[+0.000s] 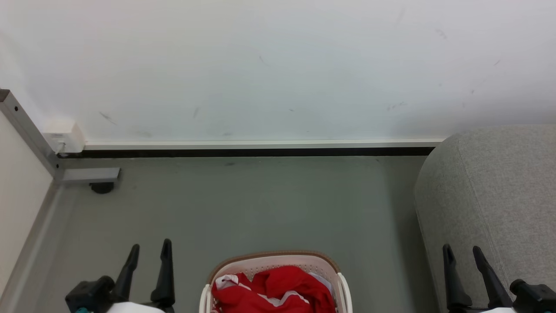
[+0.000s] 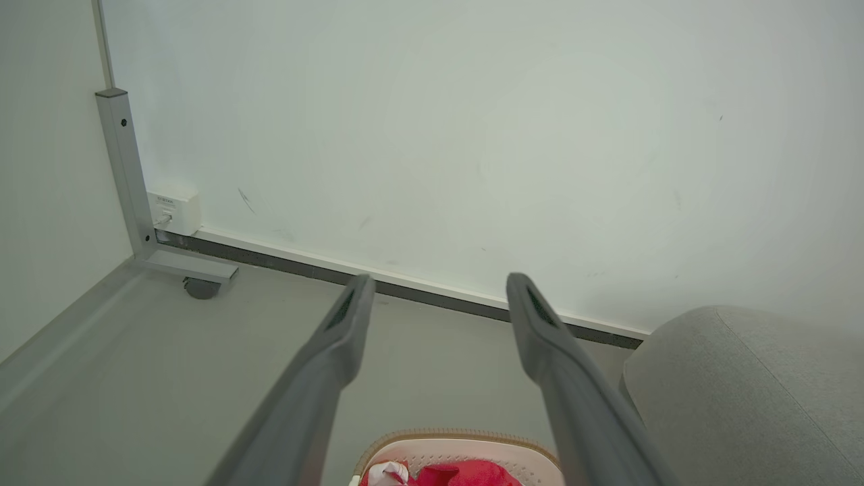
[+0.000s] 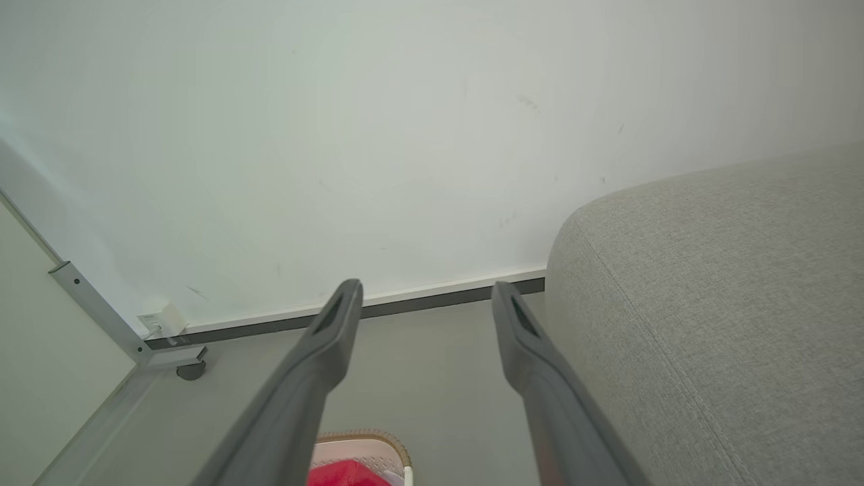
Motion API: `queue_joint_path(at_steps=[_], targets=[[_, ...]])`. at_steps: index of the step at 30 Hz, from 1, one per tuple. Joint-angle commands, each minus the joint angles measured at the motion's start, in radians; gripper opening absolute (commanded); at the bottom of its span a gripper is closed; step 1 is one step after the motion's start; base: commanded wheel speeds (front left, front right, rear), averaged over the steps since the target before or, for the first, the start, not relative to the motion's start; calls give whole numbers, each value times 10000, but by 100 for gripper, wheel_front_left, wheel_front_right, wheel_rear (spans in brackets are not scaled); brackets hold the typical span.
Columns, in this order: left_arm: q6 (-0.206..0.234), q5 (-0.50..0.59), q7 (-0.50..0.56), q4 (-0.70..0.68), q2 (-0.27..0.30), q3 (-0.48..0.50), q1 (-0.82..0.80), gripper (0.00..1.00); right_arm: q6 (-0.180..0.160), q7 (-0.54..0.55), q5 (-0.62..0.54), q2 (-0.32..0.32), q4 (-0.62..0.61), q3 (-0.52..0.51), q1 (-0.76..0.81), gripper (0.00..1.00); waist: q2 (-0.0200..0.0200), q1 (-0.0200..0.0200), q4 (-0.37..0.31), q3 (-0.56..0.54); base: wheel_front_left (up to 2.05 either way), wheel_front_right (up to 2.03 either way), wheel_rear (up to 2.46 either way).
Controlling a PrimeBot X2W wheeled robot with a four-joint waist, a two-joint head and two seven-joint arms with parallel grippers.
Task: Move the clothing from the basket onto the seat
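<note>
Two pincers stand wide open and empty: the left pincer (image 1: 151, 243) over the floor (image 1: 260, 204) left of the laundry basket (image 1: 273, 255), the right pincer (image 1: 461, 248) by the grey sofa (image 1: 499, 195) at the right. The red clothing (image 1: 278, 289) lies bunched inside the basket, between the two pincers. Possible troubles, I judge: a shallow pinch may slip off the soft fabric, a trailing sleeve may catch the rim and drag the light basket, or the garment may slide off the rounded sofa edge.
</note>
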Motion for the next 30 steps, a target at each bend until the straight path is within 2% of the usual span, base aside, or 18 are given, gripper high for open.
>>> queue_joint_path(at_steps=[1,15,30], targets=[[36,318,-119,-50,111,-11,42,100,-14,-107,-212,-102,-22,21,46,100,0,0,-3,3,0,0,0],[76,1498,-414,198,209,-89,194,100,-16,-406,-860,-107,226,46,144,100,0,0,18,-9,0,0,0],[-185,2445,-712,539,103,111,278,100,-19,-709,-1295,-115,552,165,203,100,0,0,6,-8,0,0,0]])
